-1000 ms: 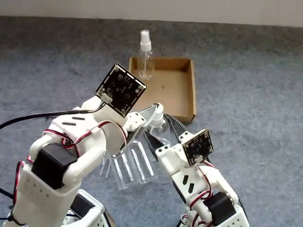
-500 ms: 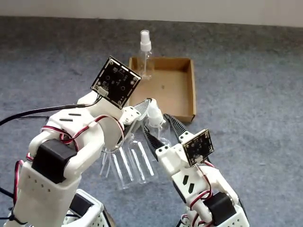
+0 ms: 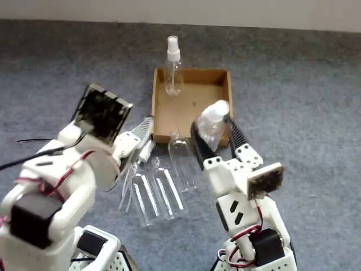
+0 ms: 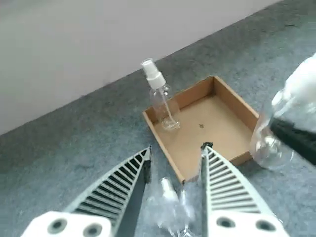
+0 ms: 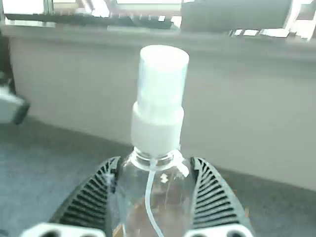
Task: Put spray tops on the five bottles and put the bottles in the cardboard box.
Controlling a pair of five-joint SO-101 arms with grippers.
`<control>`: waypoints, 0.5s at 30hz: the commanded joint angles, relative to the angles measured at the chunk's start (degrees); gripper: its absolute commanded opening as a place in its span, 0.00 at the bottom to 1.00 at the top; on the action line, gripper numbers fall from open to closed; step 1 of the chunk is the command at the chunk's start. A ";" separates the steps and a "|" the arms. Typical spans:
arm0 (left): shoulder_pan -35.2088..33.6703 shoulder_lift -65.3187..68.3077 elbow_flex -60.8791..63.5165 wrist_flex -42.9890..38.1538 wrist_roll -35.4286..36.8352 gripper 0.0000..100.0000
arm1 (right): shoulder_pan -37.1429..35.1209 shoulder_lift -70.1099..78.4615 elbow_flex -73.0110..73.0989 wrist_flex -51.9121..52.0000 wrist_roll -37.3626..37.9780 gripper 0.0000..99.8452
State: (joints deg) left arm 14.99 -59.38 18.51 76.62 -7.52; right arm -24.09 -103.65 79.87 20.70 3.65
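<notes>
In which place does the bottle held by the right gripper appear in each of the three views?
High view: the bottle is in the right gripper, over the box's near edge.
Left wrist view: the bottle is beside the box's right corner.
Right wrist view: the bottle is held in that gripper.
Landmark: the box, in the high and left wrist views.

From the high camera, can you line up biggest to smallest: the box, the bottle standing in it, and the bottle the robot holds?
1. cardboard box: clearly largest.
2-3. standing bottle and held bottle: too alike to rank; the right gripper hides part of the held one, which may be nearer the camera.
</notes>
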 commanded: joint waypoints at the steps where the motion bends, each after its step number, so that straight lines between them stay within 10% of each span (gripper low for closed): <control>1: -6.02 -5.67 8.48 -0.26 -0.35 0.16 | 1.10 7.78 -1.10 -9.27 -0.26 0.00; 15: -30.55 -10.51 50.95 -35.16 4.57 0.16 | 1.01 62.02 -25.27 -41.98 -0.44 0.00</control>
State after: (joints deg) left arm -9.98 -69.05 64.13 49.98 -6.29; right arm -23.74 -51.34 62.99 -15.87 3.65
